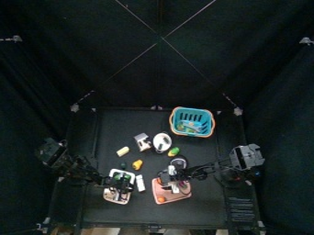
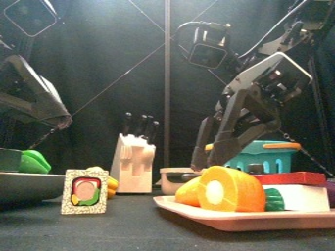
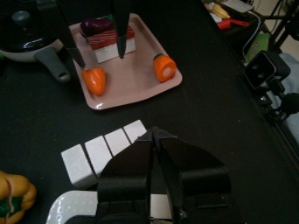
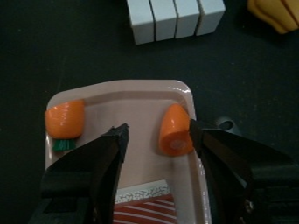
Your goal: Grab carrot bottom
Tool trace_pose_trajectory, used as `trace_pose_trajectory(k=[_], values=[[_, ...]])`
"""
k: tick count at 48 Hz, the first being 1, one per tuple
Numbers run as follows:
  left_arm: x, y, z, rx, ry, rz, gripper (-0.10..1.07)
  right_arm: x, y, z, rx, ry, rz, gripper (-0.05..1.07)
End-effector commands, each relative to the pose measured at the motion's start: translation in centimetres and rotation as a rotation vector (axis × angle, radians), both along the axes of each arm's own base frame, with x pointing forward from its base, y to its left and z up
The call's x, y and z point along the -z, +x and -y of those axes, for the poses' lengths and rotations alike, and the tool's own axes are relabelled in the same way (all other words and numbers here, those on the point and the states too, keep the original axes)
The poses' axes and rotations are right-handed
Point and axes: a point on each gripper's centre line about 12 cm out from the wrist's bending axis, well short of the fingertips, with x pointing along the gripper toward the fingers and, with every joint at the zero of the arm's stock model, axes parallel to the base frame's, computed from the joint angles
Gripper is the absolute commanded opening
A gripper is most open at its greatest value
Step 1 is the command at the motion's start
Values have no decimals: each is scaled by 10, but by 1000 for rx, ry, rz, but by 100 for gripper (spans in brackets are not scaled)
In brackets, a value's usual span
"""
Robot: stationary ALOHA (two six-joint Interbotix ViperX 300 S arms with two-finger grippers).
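Right gripper (image 4: pixel 158 140) is spread wide over the pink tray (image 4: pixel 193 96), nothing clamped. The tapered carrot bottom (image 4: pixel 174 130) lies between the jaws, closer to one of them; whether either jaw touches it, can't tell. Carrot top (image 4: pixel 65 120), the half with the green stub, lies well apart at the tray's other side. A striped red piece (image 4: pixel 146 213) sits on the same tray, under the gripper body. White sushi roll lies on the bench (image 4: pixel 47 52) beyond the tray's far rim.

Handling guess: a plastic toy, so light, stiff and smooth. Taper is the problem: squeeze near the tip and it probably squirts out. Take it across the thick middle, jaws square to the long axis. It is light enough that one jaw landing first could skid it across the tray, so centre before closing.

Left gripper (image 3: pixel 160 149) hangs above the sushi roll, away from the tray; its jaws look pressed together, empty.
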Motion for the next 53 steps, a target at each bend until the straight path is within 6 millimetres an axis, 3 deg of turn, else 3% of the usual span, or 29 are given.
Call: trace_pose_trajectory(k=[1, 25, 43, 53], values=[[-4, 3, -1, -16, -11, 15, 50, -9, 8, 0, 2, 1, 33, 90], [-3, 3, -1, -20, -12, 13, 50, 1, 13, 3, -12, -24, 12, 88], [-3, 3, -1, -20, -11, 11, 50, 9, 13, 3, -14, -28, -8, 70], [-2, 3, -2, -21, -11, 10, 50, -4, 13, 2, -15, -21, 21, 65]])
